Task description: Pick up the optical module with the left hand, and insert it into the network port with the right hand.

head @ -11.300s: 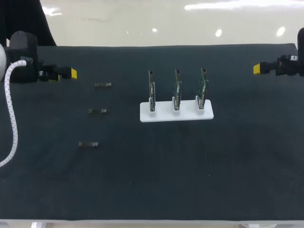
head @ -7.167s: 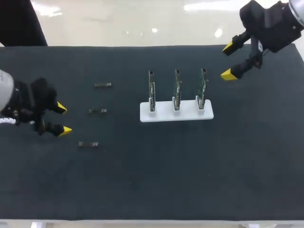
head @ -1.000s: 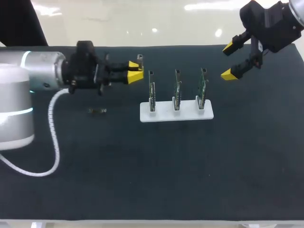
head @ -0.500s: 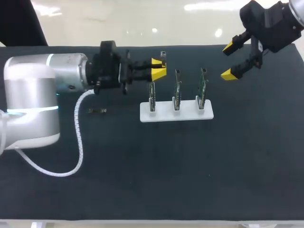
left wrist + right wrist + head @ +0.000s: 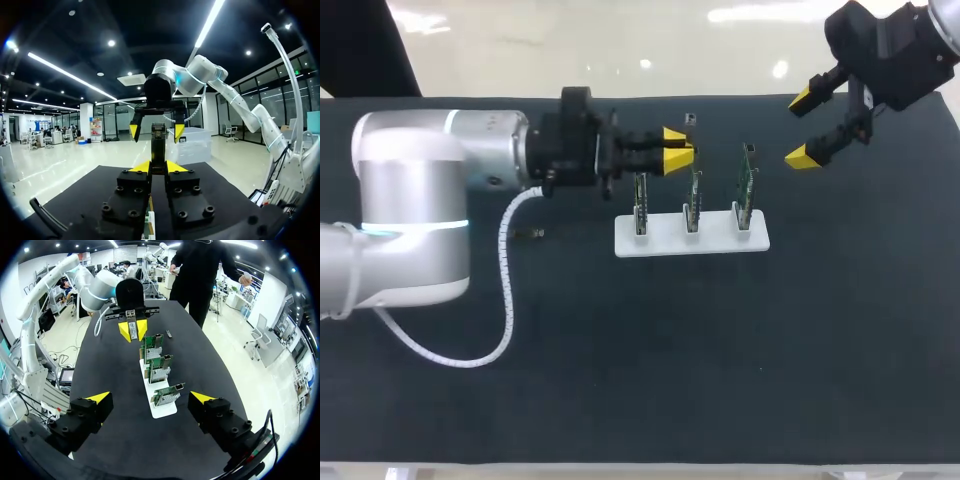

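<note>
Left gripper (image 5: 677,160) clamped on optical module (image 5: 691,120), held above the middle network-port card (image 5: 693,200) on white stand (image 5: 660,243); right gripper (image 5: 803,127) fingers spread, empty, at stand's 2 o'clock.

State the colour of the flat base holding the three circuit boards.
White base; clearest in head view.

The thin grey optical module (image 5: 158,145) stands up, pinched in the left gripper (image 5: 680,150), at 12 o'clock from the white holder (image 5: 691,240). Three green port cards (image 5: 693,190) stand in it, side by side.
</note>
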